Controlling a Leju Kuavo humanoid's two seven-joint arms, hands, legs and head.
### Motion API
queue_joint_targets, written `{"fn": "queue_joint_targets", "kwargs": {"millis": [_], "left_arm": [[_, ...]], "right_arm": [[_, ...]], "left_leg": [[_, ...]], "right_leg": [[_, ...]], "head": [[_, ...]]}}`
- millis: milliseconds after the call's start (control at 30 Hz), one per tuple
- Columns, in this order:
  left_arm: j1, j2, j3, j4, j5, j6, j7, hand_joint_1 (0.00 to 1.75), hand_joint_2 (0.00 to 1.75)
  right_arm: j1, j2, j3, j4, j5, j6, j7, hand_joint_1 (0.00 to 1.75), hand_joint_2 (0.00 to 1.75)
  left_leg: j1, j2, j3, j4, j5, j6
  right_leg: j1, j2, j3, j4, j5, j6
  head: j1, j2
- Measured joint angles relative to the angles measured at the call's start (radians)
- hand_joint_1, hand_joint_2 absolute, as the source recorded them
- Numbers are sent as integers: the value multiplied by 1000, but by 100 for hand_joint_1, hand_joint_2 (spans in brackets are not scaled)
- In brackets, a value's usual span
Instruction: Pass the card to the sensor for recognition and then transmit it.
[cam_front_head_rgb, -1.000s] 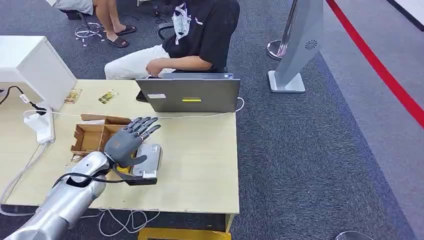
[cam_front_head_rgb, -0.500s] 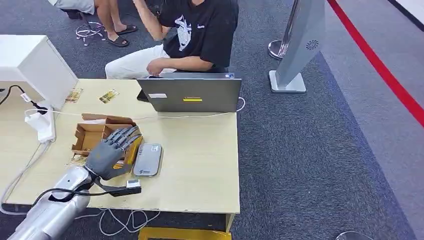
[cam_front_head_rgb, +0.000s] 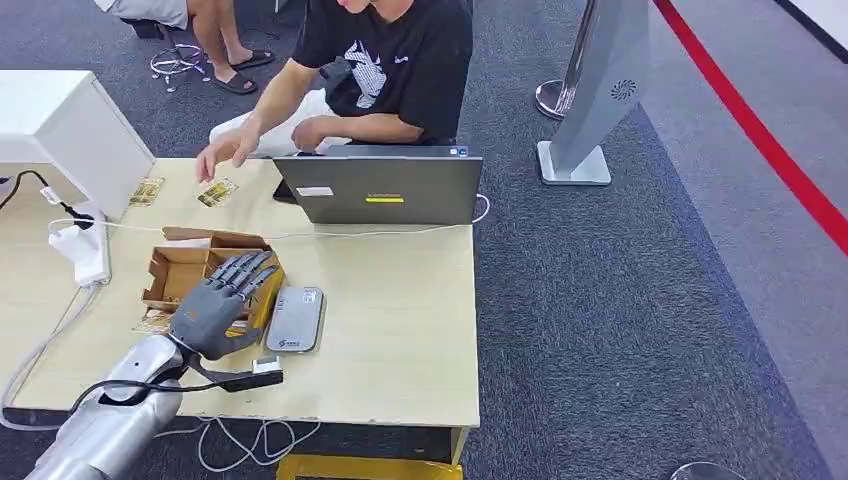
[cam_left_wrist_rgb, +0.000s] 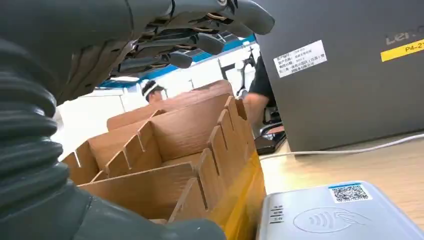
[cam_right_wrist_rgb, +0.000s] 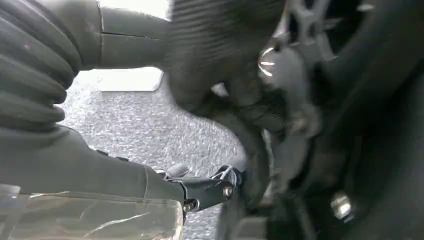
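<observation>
Cards (cam_front_head_rgb: 217, 192) lie far back on the table (cam_front_head_rgb: 400, 330), where a person's hand (cam_front_head_rgb: 222, 155) reaches. Nearer you, your left hand (cam_front_head_rgb: 215, 305) hovers empty, fingers spread, over the cardboard box (cam_front_head_rgb: 185, 272) beside the sensor (cam_front_head_rgb: 295, 320). Right hand (cam_right_wrist_rgb: 60, 100): grip unclear.

Sensor (cam_front_head_rgb: 296, 319): grey flat card reader w/ rounded corners, lying flat on table just beside cardboard divider box (cam_front_head_rgb: 190, 272) (QR sticker, contactless mark on top face). Cards (cam_front_head_rgb: 216, 192): two, flat, near table's far edge.
</observation>
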Motion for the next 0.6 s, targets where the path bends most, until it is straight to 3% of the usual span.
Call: {"fn": "queue_joint_targets", "kwargs": {"millis": [300,600], "left_arm": [[3,0,4,0,-8,-1,5,0,175],[13,-22,67,0,-65,7,60,0,175]], "right_arm": [[5,30,0,11,-7,-19,20,0,175],[3,174,-2,45,-15,-76,220,0,175]], "left_leg": [[0,0,0,0,0,0],[7,2,0,0,0,-1]], "right_leg": [[0,0,0,0,0,0],[8,3,0,0,1,-3]], "head": [[0,0],[0,0]]}}
